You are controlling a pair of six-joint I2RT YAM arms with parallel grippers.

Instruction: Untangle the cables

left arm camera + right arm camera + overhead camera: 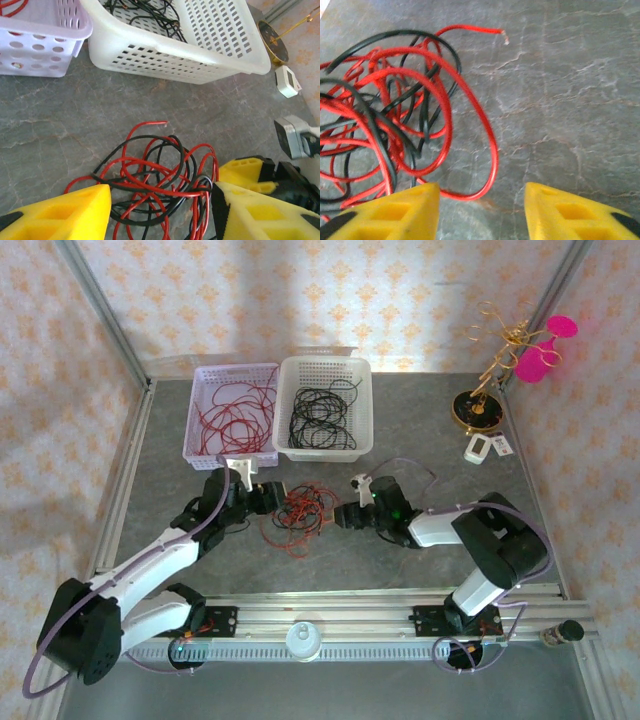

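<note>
The cables (298,510) lie as one red-and-black clump on the table (410,435), between both grippers and near the baskets. The left gripper (160,220) stands spread well above the clump. The right gripper (482,215) is spread too, with a red loop (487,150) between its fingers — nothing is pinched. I judge the separating is in hand; the next move calls for closing on a single strand and drawing it free. The lavender basket (237,367) holds red wires (232,420), the white basket (365,410) holds black wires (322,420).

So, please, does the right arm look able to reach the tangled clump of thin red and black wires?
Probably yes: the right gripper sits open at the edge of the clump, a red loop between its fingers, nothing blocking.
</note>
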